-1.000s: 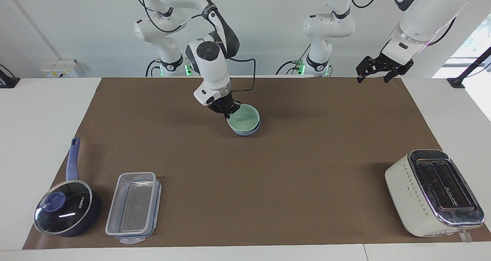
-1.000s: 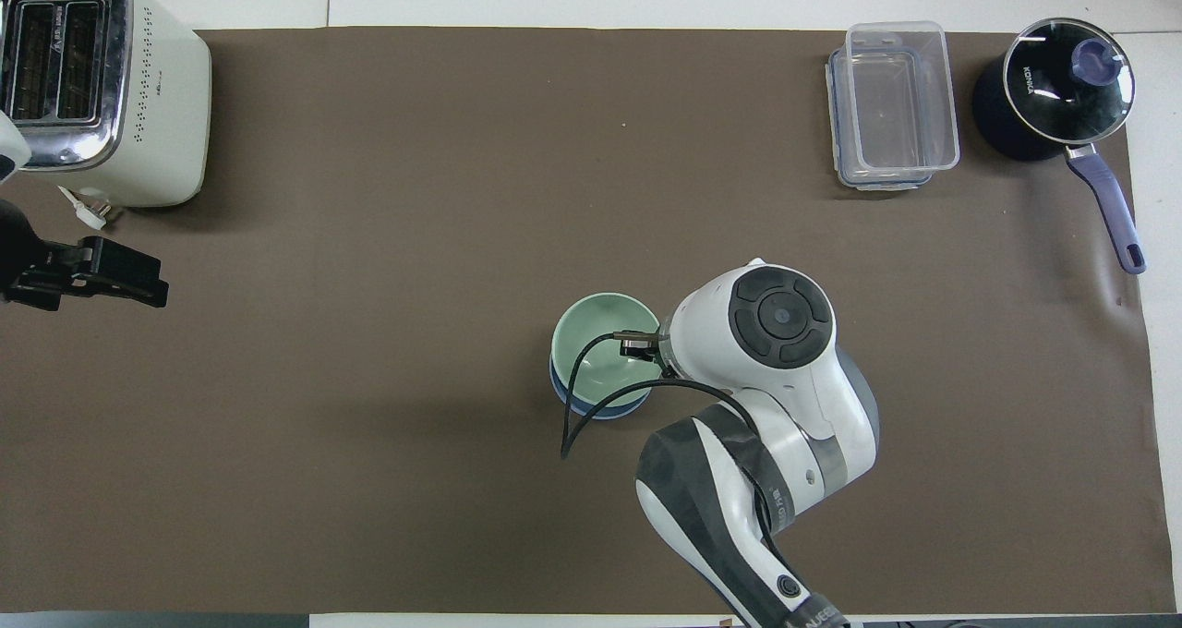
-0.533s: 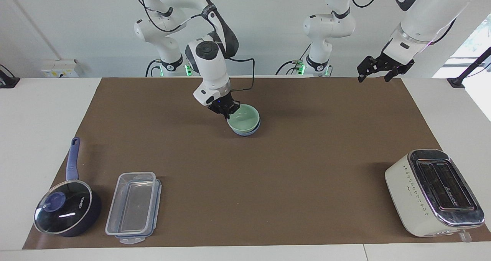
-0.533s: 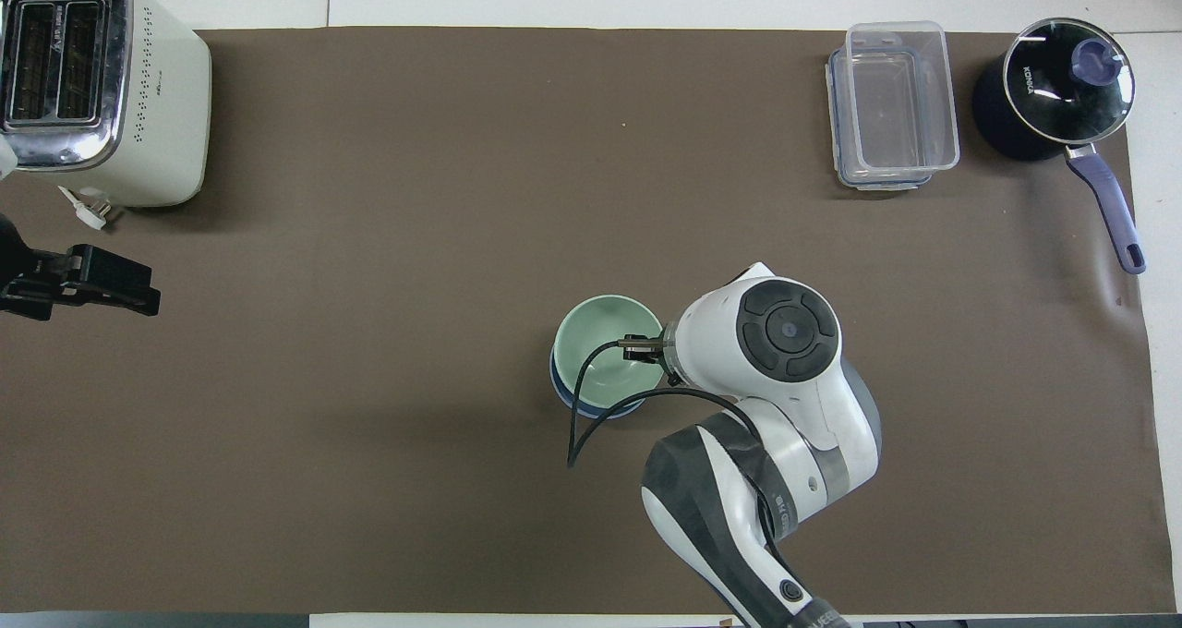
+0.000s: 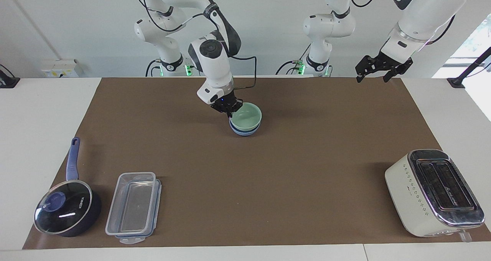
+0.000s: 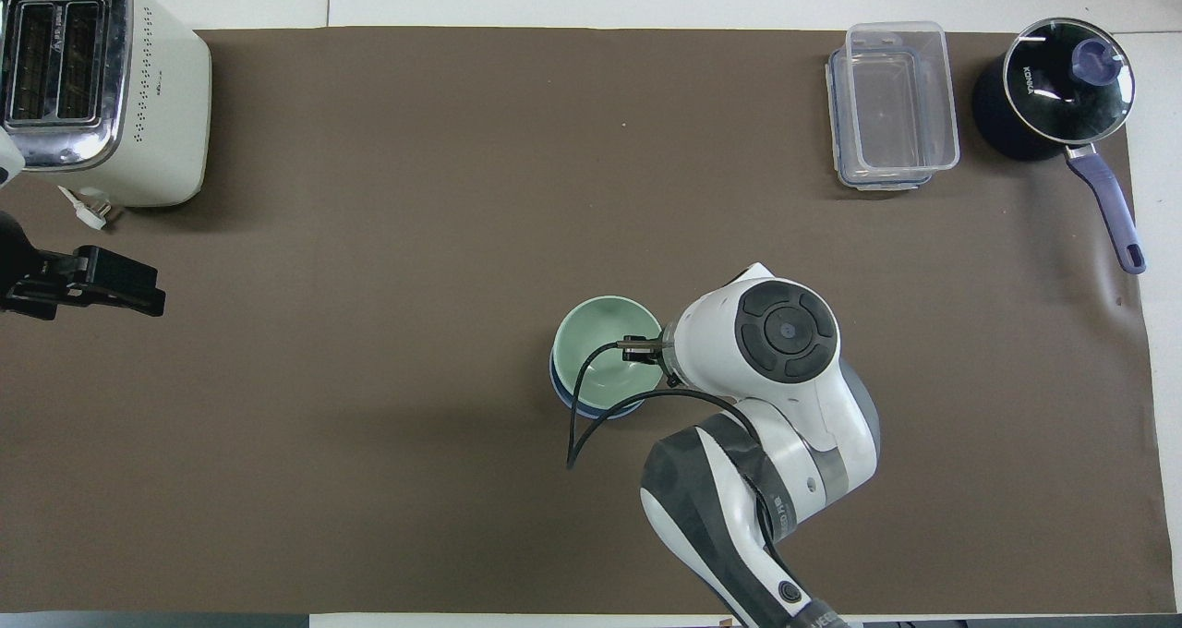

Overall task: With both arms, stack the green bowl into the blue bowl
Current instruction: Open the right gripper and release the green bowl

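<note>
While nested upright in the blue bowl (image 5: 245, 131), the green bowl (image 5: 247, 116) opens upward.

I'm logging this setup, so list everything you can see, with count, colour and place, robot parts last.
green bowl: 1, pale mint green, nested in the blue bowl, mid-mat, on the robots' half
blue bowl: 1, light blue, under the green bowl
saucepan: 1, dark blue, glass lid, right arm's end of the table
container: 1, clear plastic, beside the saucepan
toaster: 1, cream and chrome, left arm's end
mat: 1, brown, covering the table
right end effector: 1, black, at the green bowl's rim
left end effector: 1, black, open, waiting raised over the mat's toaster end
</note>
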